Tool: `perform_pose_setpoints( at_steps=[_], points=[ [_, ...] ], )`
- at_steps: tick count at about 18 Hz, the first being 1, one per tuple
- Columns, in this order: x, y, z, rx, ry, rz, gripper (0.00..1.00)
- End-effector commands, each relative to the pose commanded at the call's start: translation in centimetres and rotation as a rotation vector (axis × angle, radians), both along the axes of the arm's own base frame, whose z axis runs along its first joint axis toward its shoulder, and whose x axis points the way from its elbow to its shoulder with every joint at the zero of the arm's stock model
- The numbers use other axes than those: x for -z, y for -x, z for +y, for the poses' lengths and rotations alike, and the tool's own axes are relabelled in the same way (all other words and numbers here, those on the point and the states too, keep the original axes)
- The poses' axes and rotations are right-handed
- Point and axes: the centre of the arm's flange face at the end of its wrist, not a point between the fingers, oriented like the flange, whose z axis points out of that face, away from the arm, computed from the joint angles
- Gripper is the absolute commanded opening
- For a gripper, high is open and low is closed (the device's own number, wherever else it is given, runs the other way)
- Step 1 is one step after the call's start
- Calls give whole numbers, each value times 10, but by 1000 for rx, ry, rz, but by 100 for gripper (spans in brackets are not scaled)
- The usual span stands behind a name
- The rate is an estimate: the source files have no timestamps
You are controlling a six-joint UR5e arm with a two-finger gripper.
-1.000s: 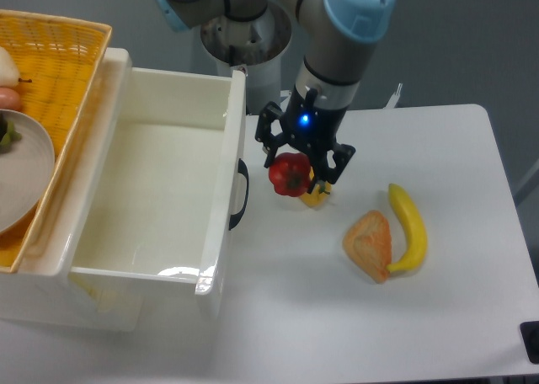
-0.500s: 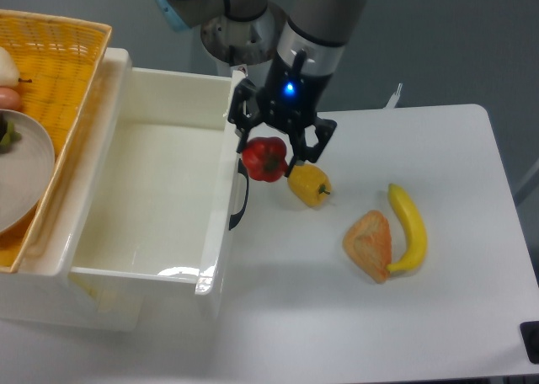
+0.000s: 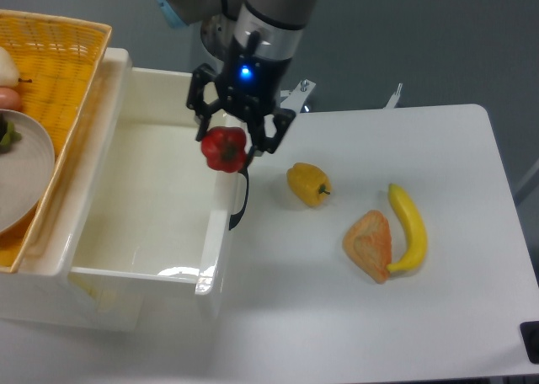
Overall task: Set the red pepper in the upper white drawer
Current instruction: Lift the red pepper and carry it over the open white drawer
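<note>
The red pepper [image 3: 223, 148] hangs in the air, held by my gripper [image 3: 229, 142], which is shut on it. It sits right above the right wall of the upper white drawer [image 3: 126, 186], close to the black handle [image 3: 242, 200]. The drawer is pulled open and its inside shows nothing in it. The gripper's blue light glows just above the pepper.
A yellow pepper [image 3: 308, 184] lies on the white table to the right of the drawer. Further right are an orange wedge-shaped piece [image 3: 370, 244] and a banana [image 3: 408, 227]. A yellow wicker basket [image 3: 46, 72] with a grey plate [image 3: 21, 173] stands left of the drawer.
The gripper has carried the red pepper up and to the left, from beside the yellow pepper to over the drawer's right wall. The yellow pepper is now fully uncovered.
</note>
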Motion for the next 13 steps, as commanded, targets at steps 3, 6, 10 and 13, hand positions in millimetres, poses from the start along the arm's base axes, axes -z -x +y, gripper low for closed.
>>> perform_pose_setpoints(
  at_steps=[3,6,10,13],
  points=[
    [5,-15,10,34,38,26,61],
    [10,-24,12,50,66,41,61],
    [15,-30,12,57,76,35,61],
    [22,-41,14,72,107,36,61]
  ],
)
